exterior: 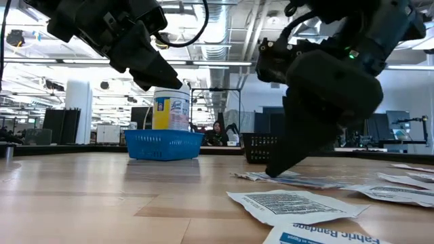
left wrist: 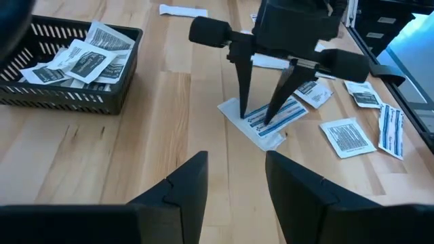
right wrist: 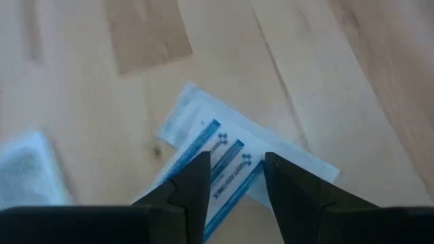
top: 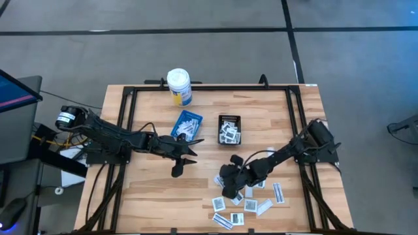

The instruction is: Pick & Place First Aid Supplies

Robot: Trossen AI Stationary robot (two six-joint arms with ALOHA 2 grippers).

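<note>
Packets everywhere on the near right of the counter, and the right pincer is down among them, fingertips on a blue-striped packet lying flat on the wood. Its fingers are parted, straddling the printed stripes, and nothing is lifted or clamped. More white packets are scattered flat just beside and in front of it. The left pincer hovers above bare wood near the counter's middle, fingers partly open, holding nothing. Beside it sits the blue tray with packets inside; just right of that, the black tray, also holding squarish packets. A white bottle with a yellow label stands at the far edge.
</note>
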